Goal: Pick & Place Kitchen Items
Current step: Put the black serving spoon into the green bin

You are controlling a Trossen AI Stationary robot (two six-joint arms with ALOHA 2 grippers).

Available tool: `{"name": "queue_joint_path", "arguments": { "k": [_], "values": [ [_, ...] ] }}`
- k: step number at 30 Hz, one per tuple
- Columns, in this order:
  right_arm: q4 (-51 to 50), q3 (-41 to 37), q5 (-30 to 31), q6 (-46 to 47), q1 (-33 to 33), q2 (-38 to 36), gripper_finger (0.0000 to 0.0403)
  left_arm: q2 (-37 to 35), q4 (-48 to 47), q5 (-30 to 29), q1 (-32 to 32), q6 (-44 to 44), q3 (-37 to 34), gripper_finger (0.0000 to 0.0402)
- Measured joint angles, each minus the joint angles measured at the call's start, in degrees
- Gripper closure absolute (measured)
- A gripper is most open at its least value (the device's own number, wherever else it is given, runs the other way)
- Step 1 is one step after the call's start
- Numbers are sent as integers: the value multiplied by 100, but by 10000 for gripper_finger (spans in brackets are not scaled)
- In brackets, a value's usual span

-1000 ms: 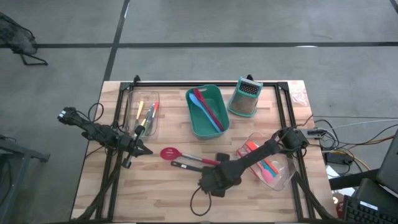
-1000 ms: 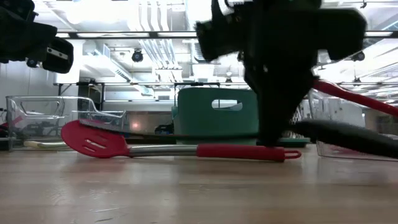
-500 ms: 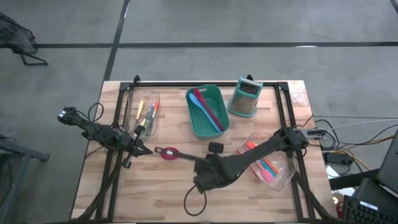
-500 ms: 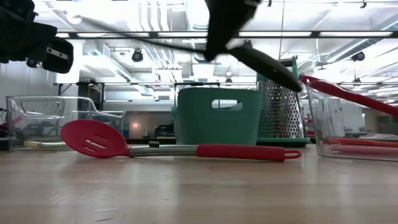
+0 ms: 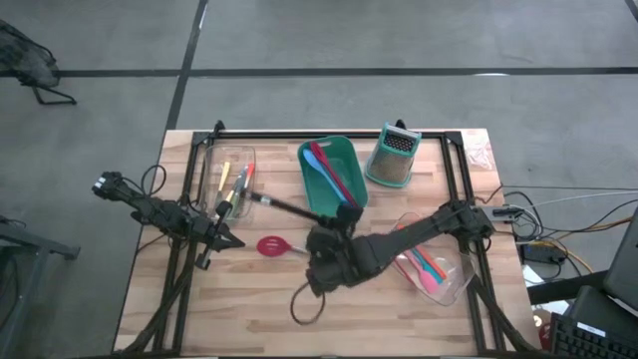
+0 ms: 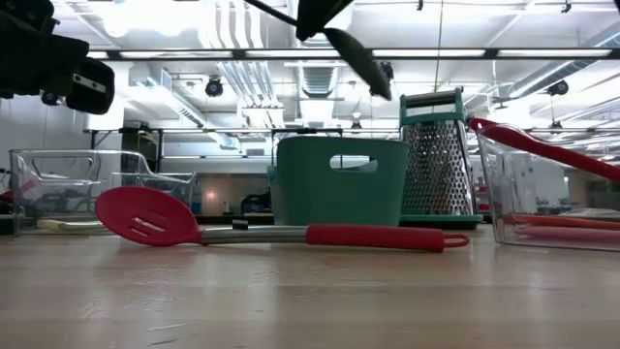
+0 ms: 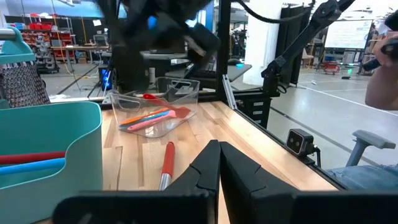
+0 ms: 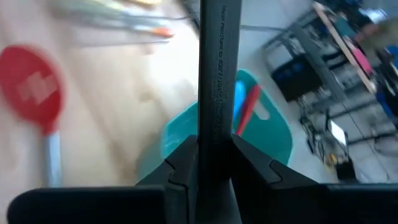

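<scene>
The right gripper (image 5: 321, 239), pinching the black-headed spoon (image 5: 299, 212), has lifted it off the worktop toward the teal bin (image 5: 305, 184); placement looks next. The left gripper (image 5: 227, 239) waits pressed together.

Red spatula (image 5: 271, 245) lies across bare table (image 5: 249, 309) before teal bin (image 5: 321, 199).

My two matte black jointed arms, black cable looped under the right arm (image 5: 399, 251), smooth angular dark fingers (image 8: 186, 165)
</scene>
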Motion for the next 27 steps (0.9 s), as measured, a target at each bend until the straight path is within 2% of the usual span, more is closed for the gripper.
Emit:
{"name": "queue_joint_path", "arguments": {
  "k": [6,13,20,27],
  "values": [
    [-59,-5,220,512,-585,-4,324,0,0,0,2,1,0,390],
    [-55,-62,214,639,-1403,-4,338,0,0,0,2,1,0,390],
    [3,-242,-781,793,-2211,-9,317,-1,0,0,0,0,0,390],
    [107,-901,-1249,963,-2561,-9,339,0,0,0,0,1,0,390]
  ]
}}
